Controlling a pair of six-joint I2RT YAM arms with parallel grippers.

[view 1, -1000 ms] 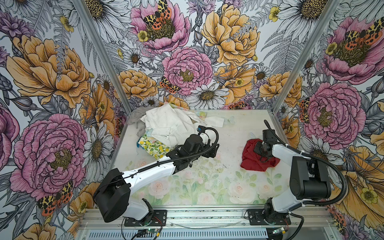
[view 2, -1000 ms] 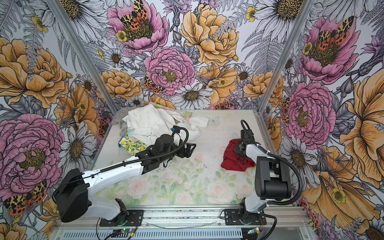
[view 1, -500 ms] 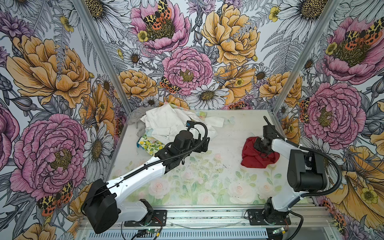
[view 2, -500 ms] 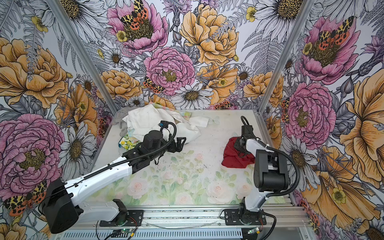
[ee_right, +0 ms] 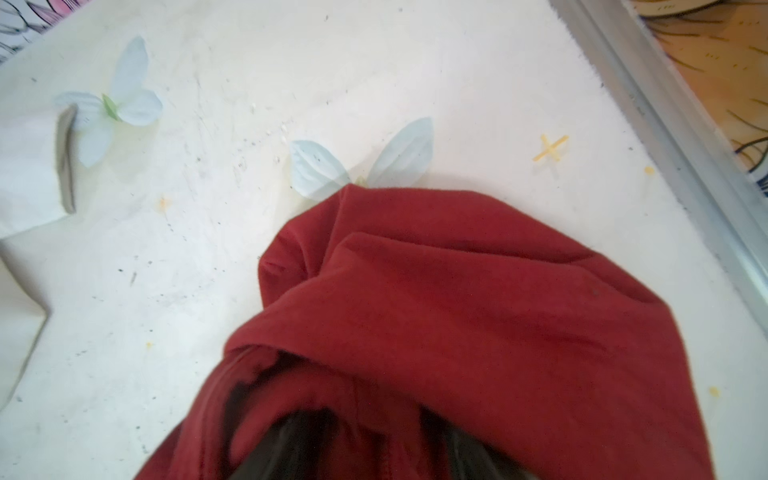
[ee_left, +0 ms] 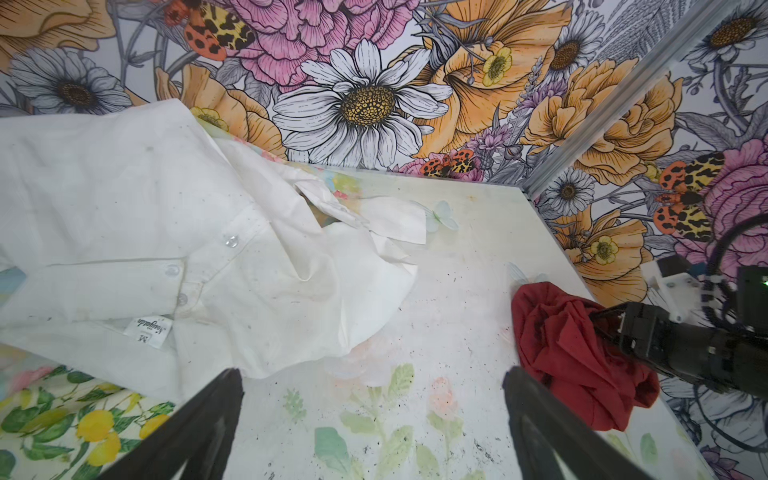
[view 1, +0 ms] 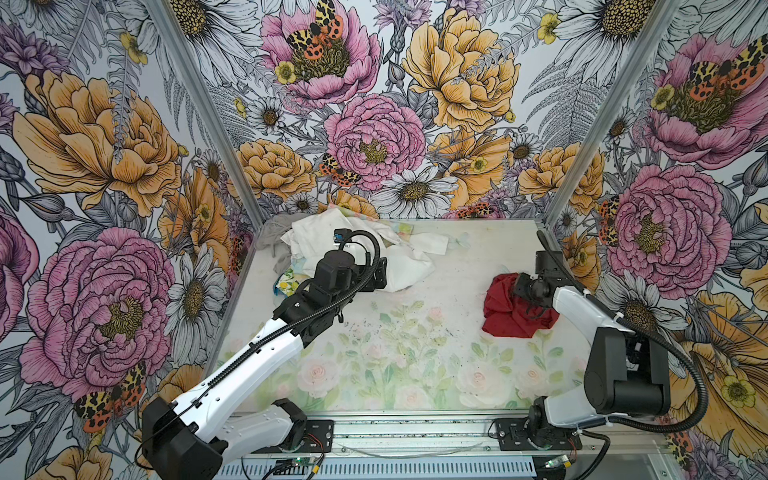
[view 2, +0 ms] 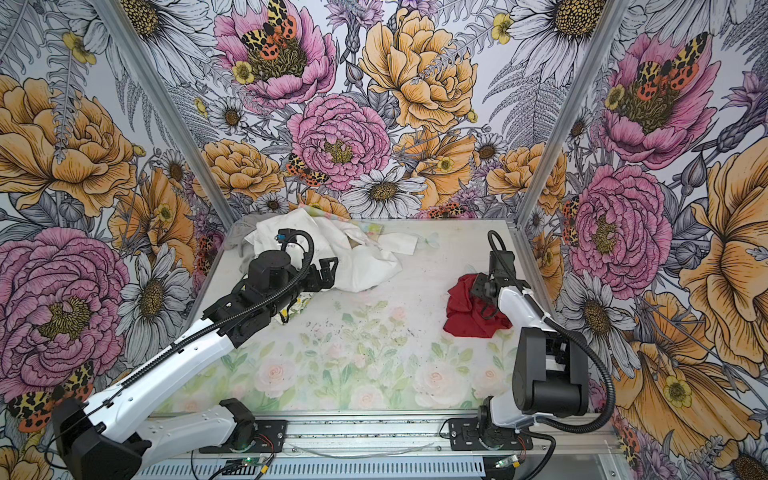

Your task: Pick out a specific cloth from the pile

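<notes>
Top view: the dark red cloth [view 1: 513, 309] is laid on the table [view 1: 415, 320], well apart from the pile [view 1: 316, 237]; picking is judged nearly done. The right gripper [ee_left: 598, 322] is buried in its folds, grip not discernible. The left gripper [ee_left: 370, 415] is spread wide, empty.

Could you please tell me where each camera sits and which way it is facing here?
Top views: high over the arms' base side, looking down on the table, the pile and the red cloth; both arms show.
Left wrist: on the left arm, facing across the table at pile and red cloth; the open left gripper and the right gripper show.
Right wrist: close above the red cloth, which mostly covers its fingers.
Shared: all views show the red cloth.
</notes>
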